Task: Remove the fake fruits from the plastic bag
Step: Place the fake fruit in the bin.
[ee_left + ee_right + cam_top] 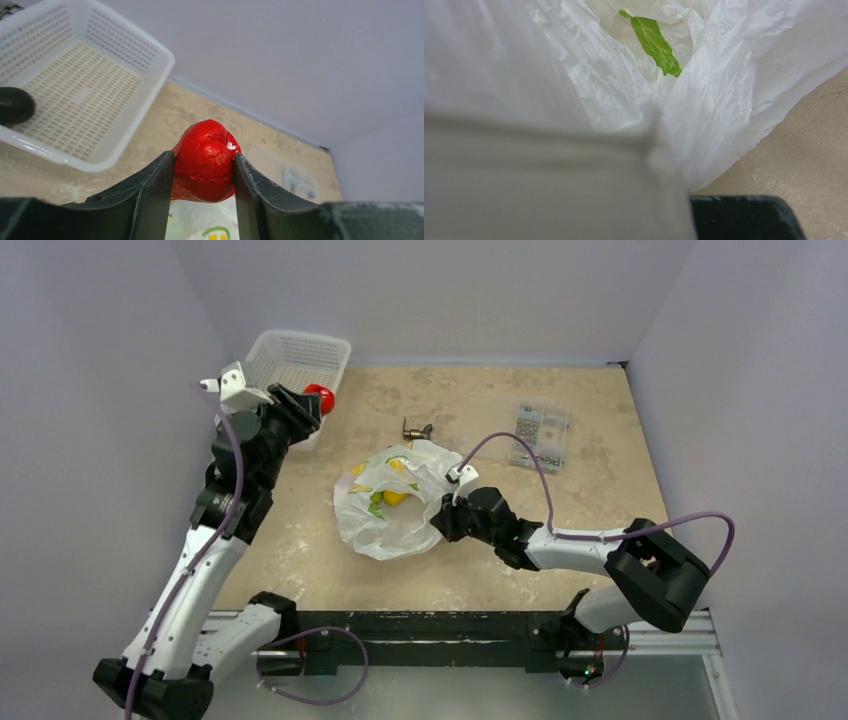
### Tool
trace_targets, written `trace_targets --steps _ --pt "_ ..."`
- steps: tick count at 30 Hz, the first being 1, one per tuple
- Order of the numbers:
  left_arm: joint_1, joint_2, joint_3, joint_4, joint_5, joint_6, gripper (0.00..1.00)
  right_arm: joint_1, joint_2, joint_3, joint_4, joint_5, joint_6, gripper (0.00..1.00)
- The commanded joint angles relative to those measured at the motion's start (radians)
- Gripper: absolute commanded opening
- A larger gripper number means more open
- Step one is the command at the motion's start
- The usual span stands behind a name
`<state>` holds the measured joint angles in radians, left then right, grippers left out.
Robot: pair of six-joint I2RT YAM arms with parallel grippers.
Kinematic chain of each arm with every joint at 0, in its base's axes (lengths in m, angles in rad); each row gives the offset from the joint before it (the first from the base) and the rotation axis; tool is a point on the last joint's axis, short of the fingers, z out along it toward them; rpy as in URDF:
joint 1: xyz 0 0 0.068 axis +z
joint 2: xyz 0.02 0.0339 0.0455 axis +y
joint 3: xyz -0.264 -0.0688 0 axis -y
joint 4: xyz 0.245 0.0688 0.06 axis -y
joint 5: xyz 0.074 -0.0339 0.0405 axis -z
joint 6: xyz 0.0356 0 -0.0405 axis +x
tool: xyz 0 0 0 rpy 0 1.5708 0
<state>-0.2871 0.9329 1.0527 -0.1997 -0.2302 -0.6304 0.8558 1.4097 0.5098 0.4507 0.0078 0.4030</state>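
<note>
Your left tool (202, 157) is pinching a red fruit (321, 397), holding it just beside the white basket (296, 364). The plastic bag (392, 512) is lying mid-counter (300, 540), a yellow fruit (395, 497) showing inside. Your right tool (441, 521) is sitting at the bag's right edge; bag film is covering its jaws, so you cannot tell its grip.

The left arm stood raised and extended, the left pincer (203, 175) clamped on a red fruit (321, 397). The right arm stretched low and leftward, the right pincer (441, 522) against the bag (395, 532), its jaws covered by film and its grip impossible to tell.
</note>
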Motion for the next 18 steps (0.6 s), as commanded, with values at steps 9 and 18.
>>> trace_targets --steps 9,18 --pt "0.257 0.557 0.190 0.212 -0.083 0.004 0.00 -0.007 0.024 0.035 0.046 -0.050 0.010 0.00" --pt "0.287 0.838 0.341 0.154 -0.032 0.068 0.03 -0.009 0.032 0.038 0.049 -0.067 0.014 0.00"
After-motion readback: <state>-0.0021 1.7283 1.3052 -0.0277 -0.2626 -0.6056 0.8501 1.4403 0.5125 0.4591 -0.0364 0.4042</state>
